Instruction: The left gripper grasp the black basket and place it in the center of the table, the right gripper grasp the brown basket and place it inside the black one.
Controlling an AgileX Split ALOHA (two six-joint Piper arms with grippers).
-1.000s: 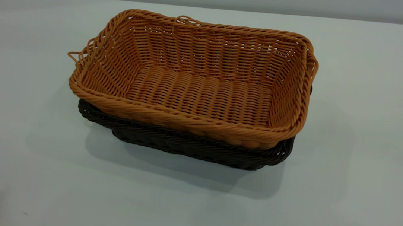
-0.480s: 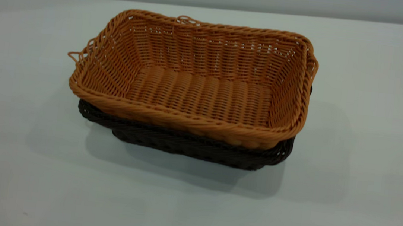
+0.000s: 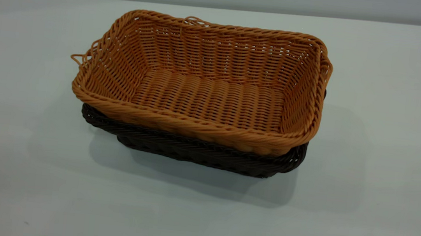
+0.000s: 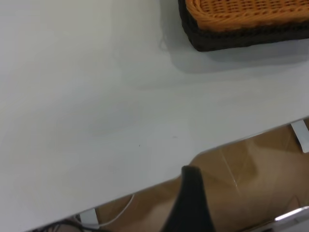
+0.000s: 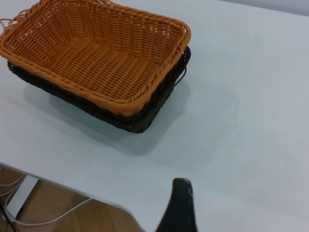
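The brown basket (image 3: 205, 90) sits nested inside the black basket (image 3: 206, 154) near the middle of the white table (image 3: 385, 171). Only the black basket's rim and lower wall show beneath it. Neither gripper shows in the exterior view. In the left wrist view a dark part of my left gripper (image 4: 190, 176) hangs off the table's edge, far from the stacked black basket (image 4: 227, 41) and brown basket (image 4: 246, 12). In the right wrist view a dark part of my right gripper (image 5: 181, 191) is above the table's near edge, apart from the brown basket (image 5: 96, 53) and black basket (image 5: 145, 116).
The table edge (image 4: 231, 142) and brown floor (image 4: 251, 179) show in the left wrist view. White cables (image 5: 43, 217) hang below the table edge in the right wrist view. Bare tabletop surrounds the baskets on all sides.
The baskets have not moved. A faint shadow at the table's front left in the exterior view has faded away.
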